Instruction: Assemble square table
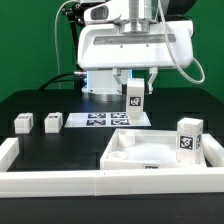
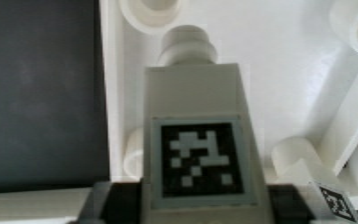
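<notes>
At the frame's centre the gripper (image 1: 134,85) pinches an upright white leg (image 1: 133,98); the square slab (image 1: 150,153) lies lower right.

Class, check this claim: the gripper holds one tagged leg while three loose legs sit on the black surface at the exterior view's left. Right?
Wrong count: the exterior view shows only two loose legs there, the outer leg and the inner leg. The gripper does hold one tagged leg.
</notes>
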{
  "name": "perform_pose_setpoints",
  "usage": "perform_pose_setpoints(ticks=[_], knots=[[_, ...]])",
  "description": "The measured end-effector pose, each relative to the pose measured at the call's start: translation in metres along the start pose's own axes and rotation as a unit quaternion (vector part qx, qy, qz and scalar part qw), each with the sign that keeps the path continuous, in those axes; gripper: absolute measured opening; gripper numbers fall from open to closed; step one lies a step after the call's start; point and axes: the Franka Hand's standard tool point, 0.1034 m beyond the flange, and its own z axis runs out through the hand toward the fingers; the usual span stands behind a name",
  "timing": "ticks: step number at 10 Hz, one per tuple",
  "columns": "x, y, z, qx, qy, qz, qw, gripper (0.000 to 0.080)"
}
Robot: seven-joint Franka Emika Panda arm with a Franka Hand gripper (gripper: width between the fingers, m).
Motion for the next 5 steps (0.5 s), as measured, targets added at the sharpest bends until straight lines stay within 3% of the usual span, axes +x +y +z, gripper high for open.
perform_pose_setpoints(ticks=[4,5], knots=[[-0.0001,0.0002,0.0001,0.0,-0.001,0.0,1.0,0.0294],[0.0055,0.006,-0.0003,0.003,-0.016,0.021,1.0,0.0294]])
